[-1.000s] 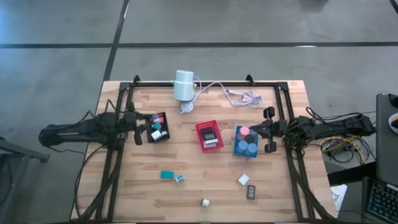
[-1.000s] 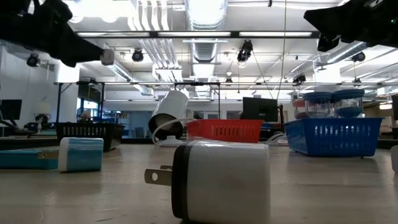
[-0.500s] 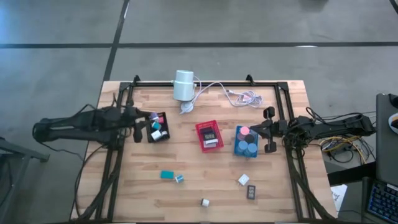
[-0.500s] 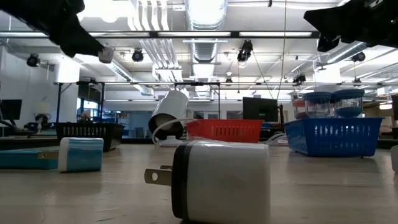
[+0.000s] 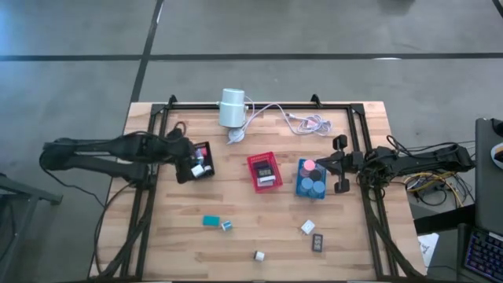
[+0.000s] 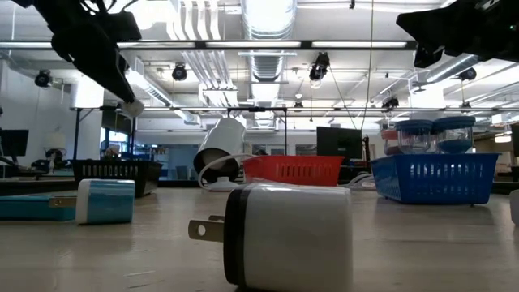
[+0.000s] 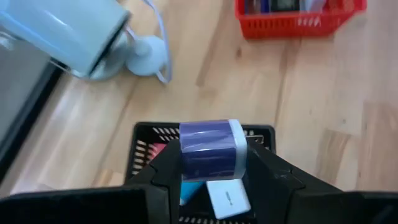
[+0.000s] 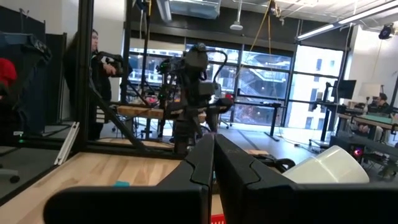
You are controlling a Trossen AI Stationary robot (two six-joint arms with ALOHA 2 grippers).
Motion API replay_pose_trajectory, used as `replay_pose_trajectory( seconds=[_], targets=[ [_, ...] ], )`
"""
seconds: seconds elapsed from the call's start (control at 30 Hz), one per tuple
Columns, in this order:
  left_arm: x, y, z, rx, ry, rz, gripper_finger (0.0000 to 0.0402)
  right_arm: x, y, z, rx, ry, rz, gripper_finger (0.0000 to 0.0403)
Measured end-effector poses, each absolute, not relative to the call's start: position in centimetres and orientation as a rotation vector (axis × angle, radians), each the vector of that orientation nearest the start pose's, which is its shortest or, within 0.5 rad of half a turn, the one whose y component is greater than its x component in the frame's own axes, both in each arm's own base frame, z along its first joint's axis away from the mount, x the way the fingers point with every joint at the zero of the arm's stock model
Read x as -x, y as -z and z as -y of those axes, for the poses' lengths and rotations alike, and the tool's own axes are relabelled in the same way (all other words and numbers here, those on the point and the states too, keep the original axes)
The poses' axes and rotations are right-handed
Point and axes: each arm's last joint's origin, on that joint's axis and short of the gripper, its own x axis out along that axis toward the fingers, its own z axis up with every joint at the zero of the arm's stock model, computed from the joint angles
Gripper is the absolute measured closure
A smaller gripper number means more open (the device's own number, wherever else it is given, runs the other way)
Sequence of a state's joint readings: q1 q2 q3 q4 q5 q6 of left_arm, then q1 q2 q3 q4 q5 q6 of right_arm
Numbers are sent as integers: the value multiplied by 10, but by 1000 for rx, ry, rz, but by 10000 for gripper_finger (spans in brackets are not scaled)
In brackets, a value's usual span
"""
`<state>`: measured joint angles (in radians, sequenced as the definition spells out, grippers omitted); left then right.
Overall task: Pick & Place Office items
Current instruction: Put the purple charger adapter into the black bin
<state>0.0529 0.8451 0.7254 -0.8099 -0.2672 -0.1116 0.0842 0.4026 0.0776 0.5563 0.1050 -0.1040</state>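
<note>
My left gripper (image 7: 210, 167) hangs over the black tray (image 5: 202, 161) at the table's left, shut on a small blue-and-white block (image 7: 209, 149). In the low view the block (image 6: 132, 107) shows as a pale tip under the slanted arm. The tray holds a white piece (image 7: 227, 198) and some teal and pink ones. Loose office items lie near the front edge: a teal block (image 5: 211, 221), a white plug (image 6: 288, 235) and a black piece (image 5: 318, 243). My right gripper (image 5: 339, 163) waits shut, raised at the table's right. My left gripper pinches the block by two opposite sides (image 7: 184, 155) between its two fingers. The fingers slant down from the table's left. The block is lifted clear, above the black tray's near wall.
A red tray (image 5: 265, 170) stands mid-table and a blue tray (image 5: 311, 178) with round discs to its right. A white cylinder (image 5: 232, 108) with its cables (image 5: 302, 119) lies at the far edge. A black frame (image 5: 357, 141) borders the table.
My left gripper has tipped from nearly level to steeply downward and has come down a little, over the black tray. The block between its fingers has come lower with it. The right arm has kept still.
</note>
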Motion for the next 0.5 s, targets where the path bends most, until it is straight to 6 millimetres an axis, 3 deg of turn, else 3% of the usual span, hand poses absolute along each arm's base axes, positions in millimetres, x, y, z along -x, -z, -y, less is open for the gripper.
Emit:
replay_pose_trajectory(
  seconds=[0.5],
  targets=[
    [-182, -216, -17, -1, -326, -1156, 275, -122, -208, -7, 82, 33, 229, 394]
  ],
)
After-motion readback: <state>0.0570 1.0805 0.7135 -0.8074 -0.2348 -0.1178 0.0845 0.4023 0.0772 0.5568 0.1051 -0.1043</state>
